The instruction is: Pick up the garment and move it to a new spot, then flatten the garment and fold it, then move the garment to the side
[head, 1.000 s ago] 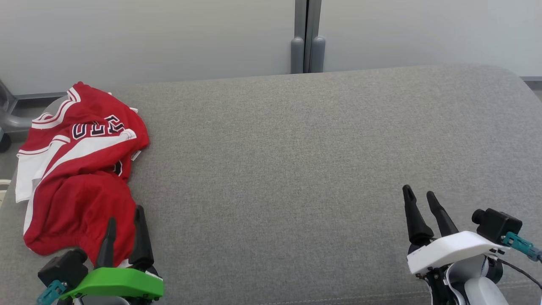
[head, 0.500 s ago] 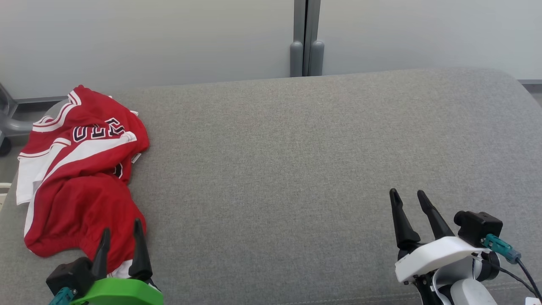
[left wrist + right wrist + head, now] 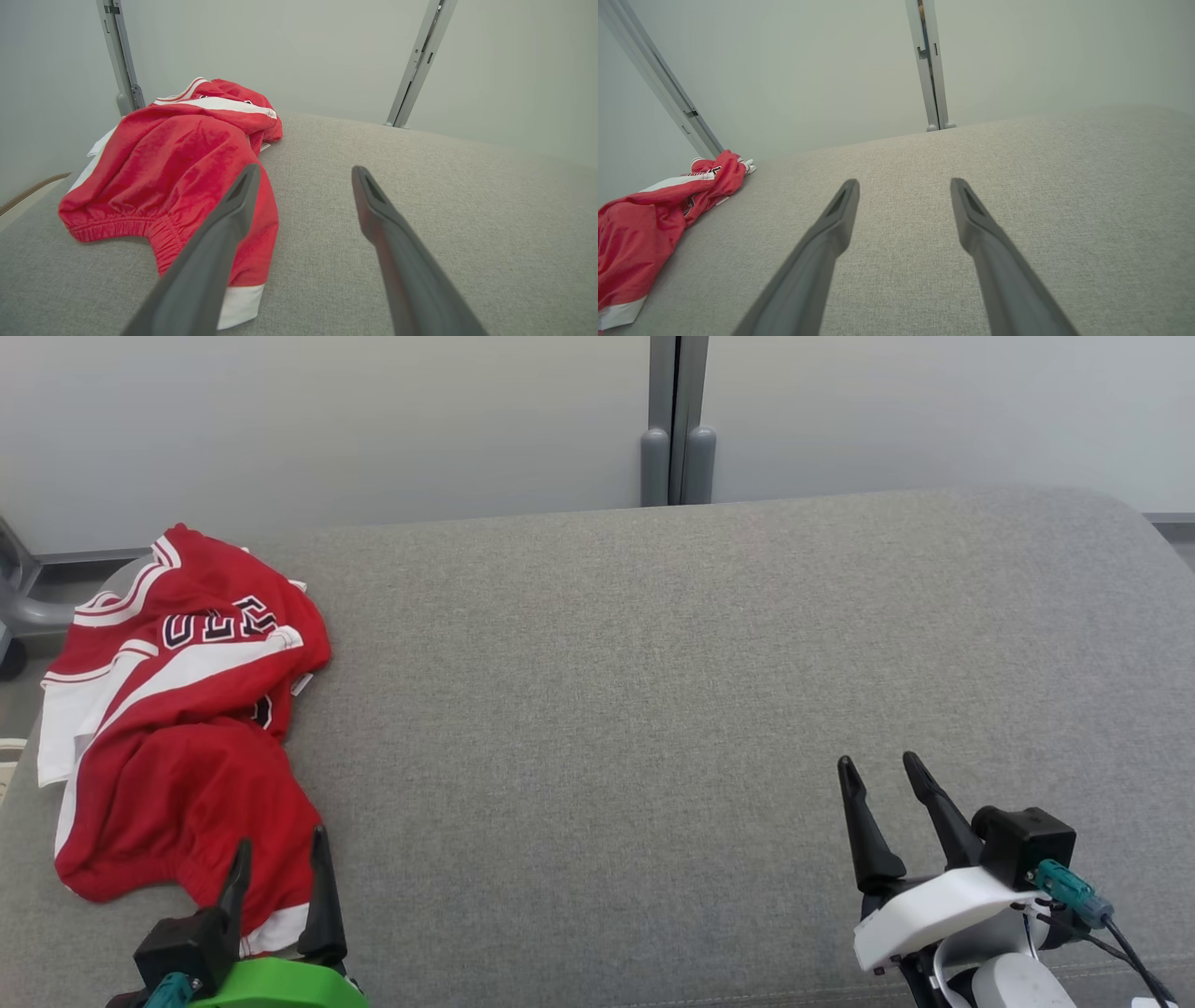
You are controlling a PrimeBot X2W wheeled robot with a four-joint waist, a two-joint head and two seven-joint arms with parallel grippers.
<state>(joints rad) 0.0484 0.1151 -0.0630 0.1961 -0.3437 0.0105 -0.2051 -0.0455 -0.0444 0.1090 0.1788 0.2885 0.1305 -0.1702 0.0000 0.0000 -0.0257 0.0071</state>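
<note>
The red garment (image 3: 177, 728) lies crumpled at the left end of the grey bench (image 3: 607, 709). Its black lettering (image 3: 219, 621) is folded over on itself and unreadable, and its white side panel reaches the bench's rounded left edge. The left gripper (image 3: 283, 840) is cut off by the bottom of the head view, its green housing only partly seen; its fingers (image 3: 233, 219) stand wide apart with nothing between them. In the left wrist view one finger crosses in front of the garment's near, white-trimmed hem, and I cannot tell whether it touches the cloth. The right gripper (image 3: 878, 762) sits near the bench's front right, fingers spread just as wide over bare fabric, holding nothing, its white housing and cable cut by the frame. Between the garment and the right gripper the bench is open fabric all the way to its far edge, which runs close under a pale wall (image 3: 373, 420) with a grey post (image 3: 679, 429)
</note>
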